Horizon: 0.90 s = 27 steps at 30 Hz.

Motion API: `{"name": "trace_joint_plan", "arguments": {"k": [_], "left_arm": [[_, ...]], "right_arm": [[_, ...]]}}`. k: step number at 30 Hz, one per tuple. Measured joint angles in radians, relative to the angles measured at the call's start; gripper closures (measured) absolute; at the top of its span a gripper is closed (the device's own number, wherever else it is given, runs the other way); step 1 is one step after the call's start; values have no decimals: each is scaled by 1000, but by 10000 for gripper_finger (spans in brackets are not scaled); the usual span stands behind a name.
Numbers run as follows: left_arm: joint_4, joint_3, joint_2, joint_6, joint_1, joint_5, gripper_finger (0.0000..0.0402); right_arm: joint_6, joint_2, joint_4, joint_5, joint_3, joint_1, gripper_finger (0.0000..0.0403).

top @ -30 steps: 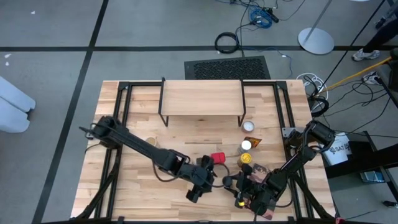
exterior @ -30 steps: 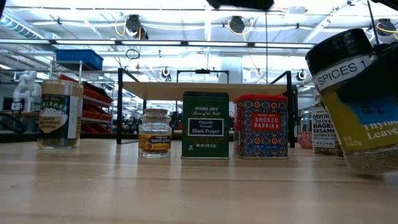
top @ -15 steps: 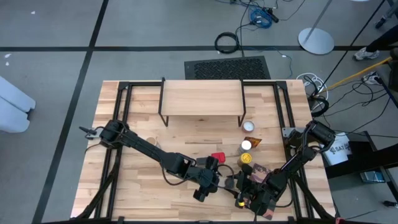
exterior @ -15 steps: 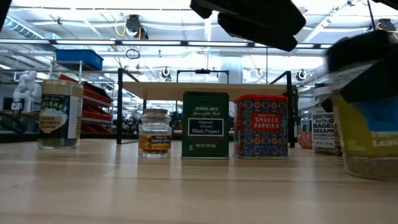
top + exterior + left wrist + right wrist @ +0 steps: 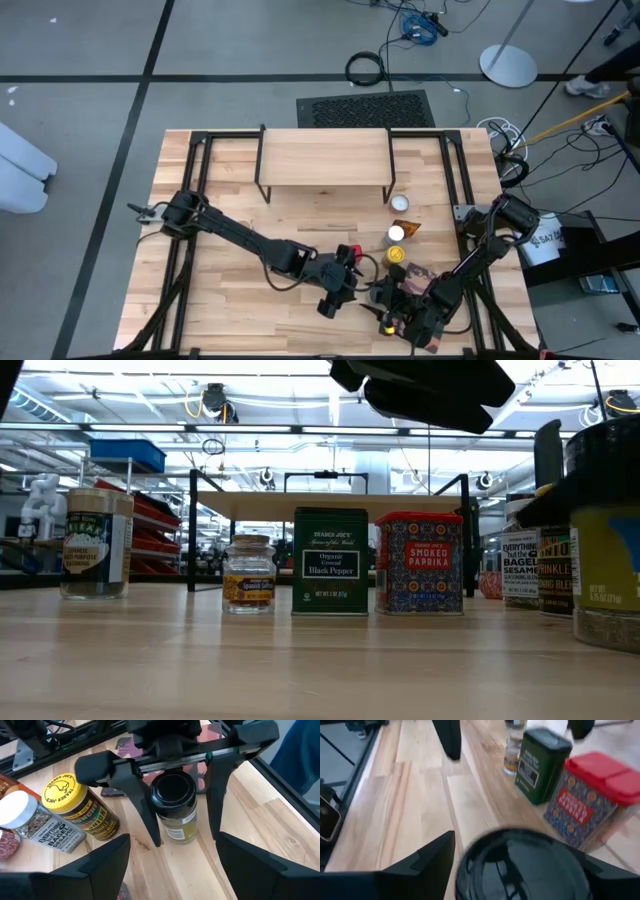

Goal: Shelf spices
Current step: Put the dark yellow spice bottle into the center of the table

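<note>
Left wrist view gives the clearest account: a small round glass jar with a glossy black screw lid and a yellow-green paper label [image 5: 172, 800] is seen standing upright on the pale wood-plank table [image 5: 220, 290], at about 5 o'clock of the tabletop in the high view. The right gripper [image 5: 184, 839] is placed astride it, its dark fingers spread; one is close against the glass and a gap shows at the other, so the jar is judged not to be clamped. The left gripper [image 5: 335, 295] is held just above the jar, facing it, with its fingers set wide apart and the jar lined up between them. The step in hand is judged to be the setting-down and release of this jar by the right arm. For that, the right fingers should be lifted straight up clear of the lid first. The left fingers should then be closed on the cylindrical glass below the lid, squarely across its width, since smooth glass and a slick label may slip or tip under an off-centre squeeze. Care is called for near the yellow-lidded jar [image 5: 62, 790] and the white-capped seasoning jar [image 5: 20, 805] close by. A boxy green metal tin [image 5: 330, 560] and a patterned red tin [image 5: 420, 563] are flat-sided and should be easier to hold. The low shelf with its pale plank top and thin black legs [image 5: 325, 158] stands bare at 12 o'clock, well apart.
</note>
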Motion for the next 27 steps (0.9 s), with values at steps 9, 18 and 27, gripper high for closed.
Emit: {"name": "trace_joint_plan", "arguments": {"k": [9, 18, 27], "left_arm": [[-10, 0, -1, 1, -29, -59, 97], [-33, 0, -101, -12, -63, -147, 97], [-68, 35, -115, -110, -30, 2, 97]], "right_arm": [[-89, -87, -17, 75, 0, 0, 142], [-89, -277, -150, 67, 0, 0, 142], [6, -545, -415, -126, 0, 31, 142]]}}
